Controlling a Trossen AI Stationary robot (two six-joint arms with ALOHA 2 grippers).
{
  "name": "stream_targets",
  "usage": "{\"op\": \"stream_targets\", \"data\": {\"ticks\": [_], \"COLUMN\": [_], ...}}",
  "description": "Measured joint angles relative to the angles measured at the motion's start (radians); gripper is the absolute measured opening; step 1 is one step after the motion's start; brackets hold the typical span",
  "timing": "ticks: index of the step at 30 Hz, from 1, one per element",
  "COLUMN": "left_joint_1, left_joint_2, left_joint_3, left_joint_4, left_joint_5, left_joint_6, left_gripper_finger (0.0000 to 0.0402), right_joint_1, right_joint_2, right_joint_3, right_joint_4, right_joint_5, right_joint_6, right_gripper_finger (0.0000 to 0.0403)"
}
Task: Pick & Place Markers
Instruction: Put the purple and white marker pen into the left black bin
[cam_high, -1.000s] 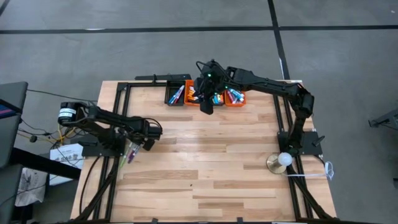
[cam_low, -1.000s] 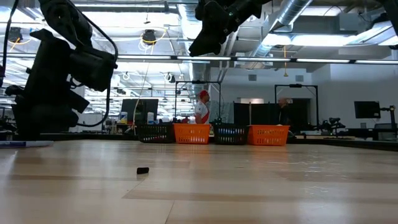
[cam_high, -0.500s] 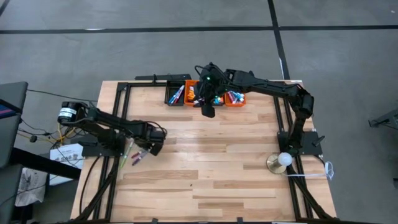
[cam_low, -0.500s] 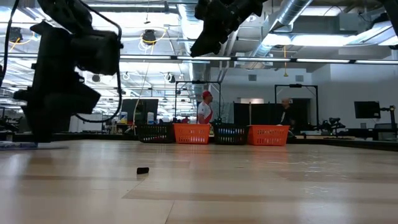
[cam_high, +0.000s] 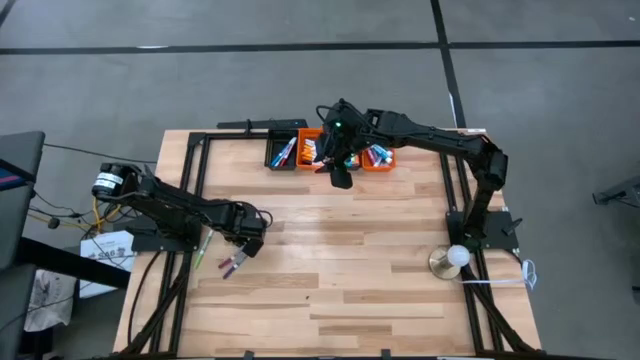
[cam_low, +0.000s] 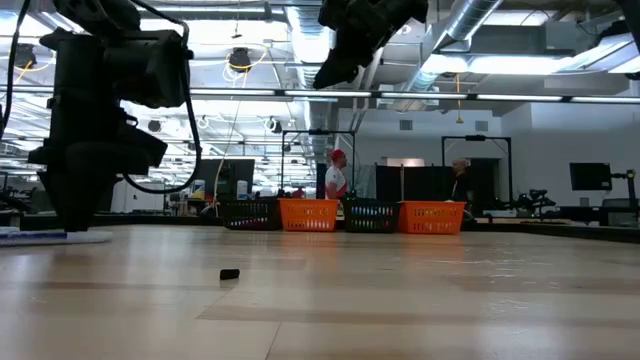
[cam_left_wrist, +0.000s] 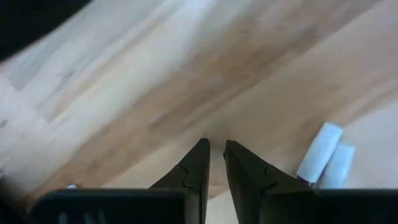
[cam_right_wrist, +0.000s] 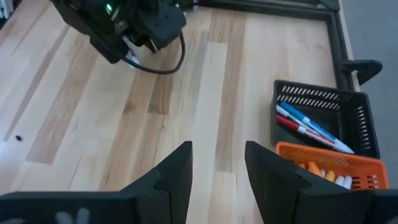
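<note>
- Left gripper (cam_left_wrist: 212, 163): the jaws are nearly closed, leaving only a narrow slit, and nothing sits between them. It hangs low over the bare wood at the left side of the table (cam_high: 330, 290).
- Loose markers (cam_high: 231, 265): a small cluster lies on the table just beside the left gripper, at the left edge of the worktop. In the left wrist view two pale capped ends (cam_left_wrist: 326, 155) lie side by side, close to one finger but not gripped.
- Right gripper (cam_right_wrist: 216, 163): the jaws stand partly open and empty. It is raised above the row of bins at the far edge of the table.
- Bins: a black bin (cam_right_wrist: 326, 121) holds blue and red markers; the adjoining orange bin (cam_right_wrist: 329, 165) holds orange and white ones. More markers fill the bins behind the right arm in the high view.
- Handling, as judged: the markers look light, rigid and smooth-barrelled, so they will probably roll or skid if nudged on the wood.
- Grasp point, as judged: take one marker across the middle of its barrel, fingers square to its length, to prevent pivoting. Two markers lying together risk a double pick, so separation or an approach from the outer side is advisable.
- The left jaws must open before any grasp.
</note>
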Motion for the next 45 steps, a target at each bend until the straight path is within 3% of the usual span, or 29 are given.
{"op": "stream_targets", "data": {"ticks": [14,21,26,33,38,45], "left_joint_1": [-0.065,-0.172,-0.248,-0.269,-0.261,-0.261], "left_joint_2": [0.0,0.0,0.0,-0.001,-0.001,-0.001], "left_joint_3": [0.118,0.134,0.134,0.135,0.135,0.134], "left_joint_4": [-0.044,-0.03,0.051,0.174,0.178,0.181], "left_joint_5": [0.014,0.075,0.096,0.169,0.179,0.155], "left_joint_6": [0.085,0.03,-0.002,-0.002,-0.027,-0.028], "left_gripper_finger": [0.0049,0.0049,0.0049,0.005,0.0074,0.0142], "right_joint_1": [0.027,0.036,0.037,0.038,0.038,0.038], "right_joint_2": [-0.024,-0.024,-0.024,-0.024,-0.024,-0.024], "right_joint_3": [0.0,0.0,0.0,0.0,-0.001,-0.001], "right_joint_4": [-0.054,-0.084,-0.085,-0.088,-0.088,-0.089], "right_joint_5": [0.0,0.0,0.0,0.0,0.0,0.0], "right_joint_6": [-0.016,-0.039,-0.039,-0.031,-0.035,-0.038], "right_gripper_finger": [0.014,0.0137,0.0136,0.014,0.014,0.0141]}}
